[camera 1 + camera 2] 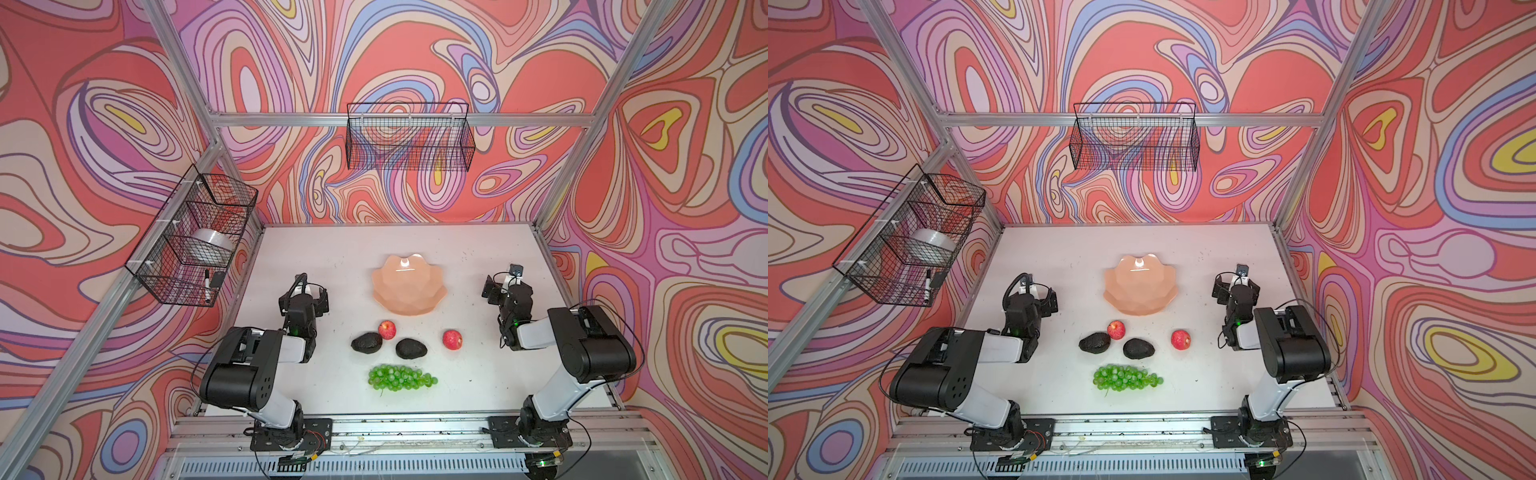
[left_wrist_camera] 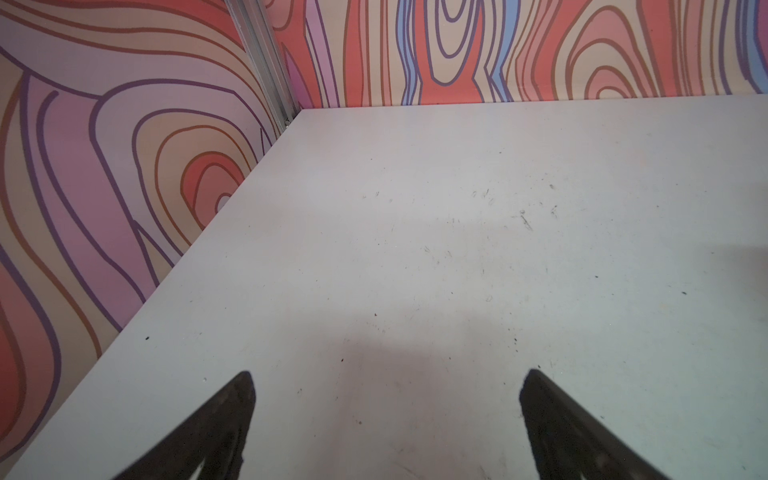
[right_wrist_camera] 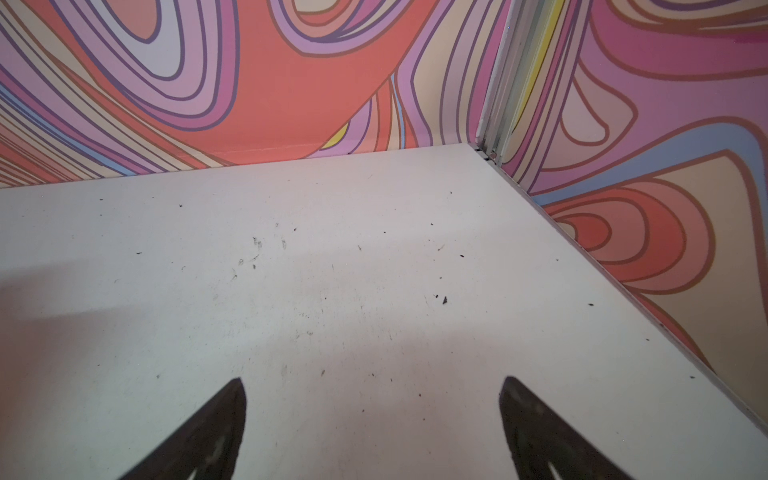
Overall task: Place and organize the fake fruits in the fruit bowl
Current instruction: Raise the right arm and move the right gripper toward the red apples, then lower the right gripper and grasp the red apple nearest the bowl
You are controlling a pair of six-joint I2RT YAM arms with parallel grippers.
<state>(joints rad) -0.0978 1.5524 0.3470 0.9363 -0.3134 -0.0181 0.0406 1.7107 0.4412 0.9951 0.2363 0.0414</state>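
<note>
On the white worktop (image 1: 316, 249) we list what bears on the first pick, largest first. No fruit is in the bowl yet.

- Left pincer (image 2: 388, 374), right pincer (image 3: 372, 379): both have their jaws wide apart and hold nothing. They hang low over bare worktop on either side of the bowl and point at the far wall.
- Bowl (image 1: 409, 297): peach-pink with a scalloped rim, set between the two pincers.
- Grapes (image 1: 399, 377): a green bunch nearest the front edge. Its long axis runs side to side and its tapered end points toward the right pincer's side.
- Left avocado (image 1: 366, 343), right avocado (image 1: 410, 348): dark, both lying roughly crosswise between the grapes and the bowl.
- Left apple (image 1: 387, 329): just beside the left avocado, possibly touching it.
- Right apple (image 1: 452, 339): stands alone, apart from the other fruit.

We judge that the first move turns on one relation: all the fruit lies behind both pincers, toward the front edge and inward. Either arm would have to draw back and turn toward the middle. The right apple is nearer the right pincer and has free room around it. The left avocado is nearer the left pincer, which would best close across its short width.
</note>
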